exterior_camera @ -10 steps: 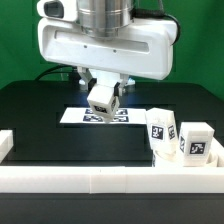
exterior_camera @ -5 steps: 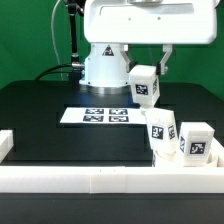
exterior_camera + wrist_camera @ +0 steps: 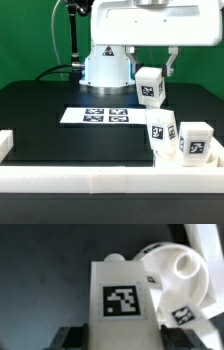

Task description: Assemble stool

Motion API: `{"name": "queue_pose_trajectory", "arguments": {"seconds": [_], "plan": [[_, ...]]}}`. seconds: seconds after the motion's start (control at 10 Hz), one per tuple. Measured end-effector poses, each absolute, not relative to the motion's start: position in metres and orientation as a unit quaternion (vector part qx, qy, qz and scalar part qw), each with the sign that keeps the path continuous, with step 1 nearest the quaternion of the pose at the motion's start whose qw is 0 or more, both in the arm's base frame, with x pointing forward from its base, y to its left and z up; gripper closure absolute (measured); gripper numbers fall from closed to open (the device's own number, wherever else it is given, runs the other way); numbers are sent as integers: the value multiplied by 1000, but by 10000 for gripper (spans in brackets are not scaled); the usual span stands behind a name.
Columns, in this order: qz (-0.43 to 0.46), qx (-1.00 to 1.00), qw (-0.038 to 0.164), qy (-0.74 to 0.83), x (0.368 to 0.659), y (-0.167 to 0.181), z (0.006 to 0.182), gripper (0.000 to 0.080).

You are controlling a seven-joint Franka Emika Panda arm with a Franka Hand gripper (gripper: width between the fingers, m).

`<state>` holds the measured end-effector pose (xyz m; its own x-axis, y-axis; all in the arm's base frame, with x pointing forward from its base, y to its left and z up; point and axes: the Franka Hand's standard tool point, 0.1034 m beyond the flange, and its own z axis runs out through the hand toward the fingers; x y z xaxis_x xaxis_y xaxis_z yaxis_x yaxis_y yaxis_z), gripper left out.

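My gripper is shut on a white blocky stool leg and holds it in the air, tag facing the camera, above and behind two other legs. Those legs stand side by side in the round white seat at the exterior view's right, against the front rail. In the wrist view the held leg fills the middle between my dark fingers, my gripper clamped on it. The round white seat with a hole lies on the table below it. I can partly see the seat in the exterior view.
The marker board lies flat on the black table left of the held leg. A long white border rail runs along the front edge, with a raised end piece at the exterior view's left. The robot base stands behind.
The gripper has lifted the leg from low over the marker board and carried it up and toward the exterior view's right. In the last half second it shifted only slightly further right.
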<state>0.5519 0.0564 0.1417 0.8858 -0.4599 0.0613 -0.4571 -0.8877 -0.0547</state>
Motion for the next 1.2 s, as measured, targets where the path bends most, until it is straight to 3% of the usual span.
{"name": "queue_pose_trajectory", "arguments": {"seconds": [0.5,0.8,0.9,1.2], "plan": [[-35,-973,20,227,555,86,141,462],[-61,-975,19,213,589,102,139,462],[-59,-975,18,213,587,102,138,462],[-131,-964,38,230,590,129,134,462]]}}
